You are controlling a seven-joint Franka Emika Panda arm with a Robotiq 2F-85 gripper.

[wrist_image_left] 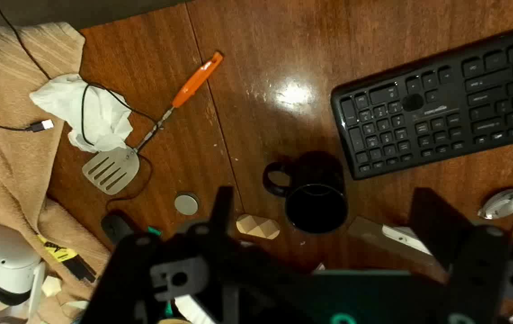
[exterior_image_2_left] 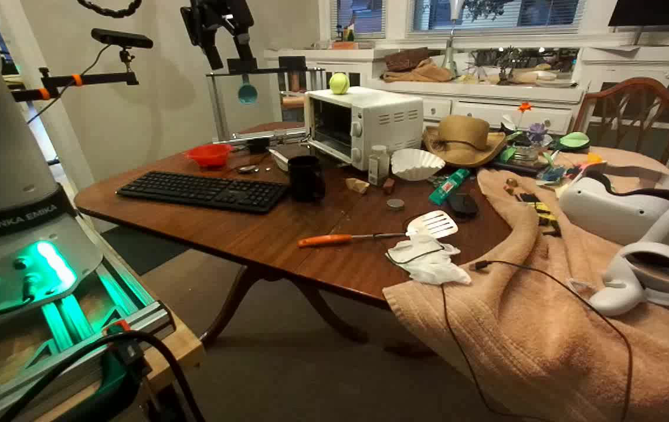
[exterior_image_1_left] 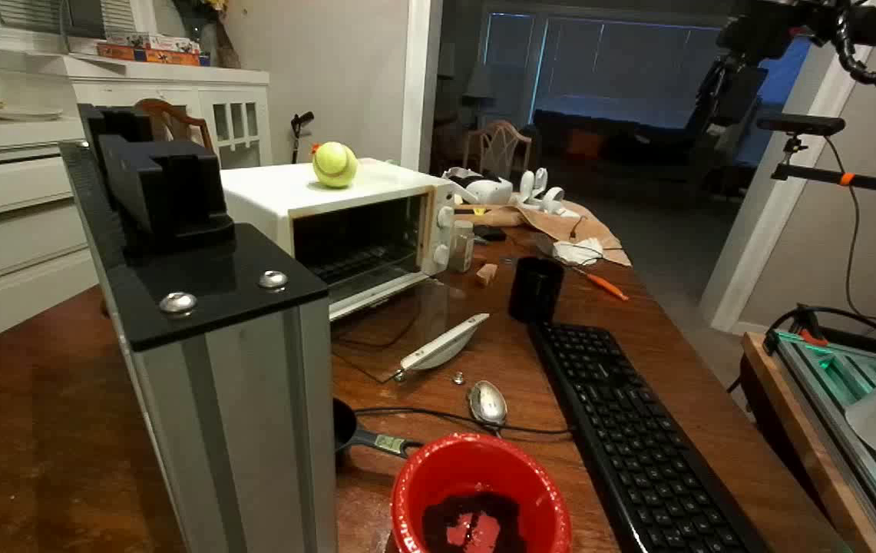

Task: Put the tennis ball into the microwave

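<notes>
1. Grey metal stood leftmost in an exterior view: a tall column. Swinging wide on the way in, I judged, I could clip it.
2. Next, the tennis ball sat on the flat top of the microwave, near its front edge. A lopsided pinch could send it rolling off, since it was round and I saw nothing beside it to stop it.
3. The microwave's door appeared to lie lowered in front, its glass hard to see. Reaching in too low could press on it and tip the whole box.
4. Up on the right hung my gripper, its jaws spread wide around nothing, well apart from the ball. The wrist view didn't show the ball, so a misjudged approach could shove it.
5. Containers, again from the left: inside the microwave I made out a dark rack but no ball.
6. A small glass jar stood just beside the microwave, contents unclear.
7. The red bowl had a dark patch at the bottom; filling or shadow, I couldn't tell.
8. The black mug showed only darkness at its mouth in the wrist view.
</notes>
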